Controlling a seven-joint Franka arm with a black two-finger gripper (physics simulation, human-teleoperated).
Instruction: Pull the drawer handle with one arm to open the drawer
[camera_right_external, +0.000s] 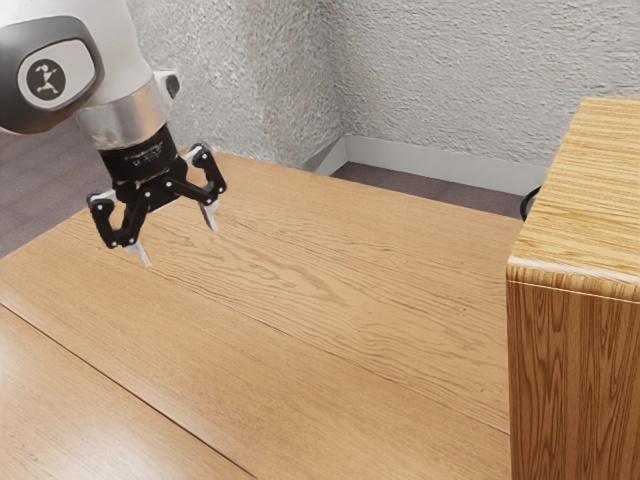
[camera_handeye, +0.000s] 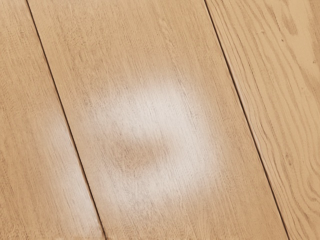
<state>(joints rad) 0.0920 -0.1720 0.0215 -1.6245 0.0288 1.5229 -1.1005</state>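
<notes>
A wooden cabinet (camera_right_external: 580, 300) stands at the exterior view's right edge; I see its top and one plain side, and its drawer front and handle are hidden from here. My gripper (camera_right_external: 176, 235) hangs open at the exterior view's upper left, far from the cabinet, a little above the wooden table (camera_right_external: 330, 300), with nothing between its fingers. The wrist view looks straight down on bare table planks (camera_handeye: 150, 125) with a pale glare patch.
A grey textured wall (camera_right_external: 400, 70) and a white baseboard run behind the table. A small dark object (camera_right_external: 527, 203) peeks out behind the cabinet's far corner. Open tabletop lies between my gripper and the cabinet.
</notes>
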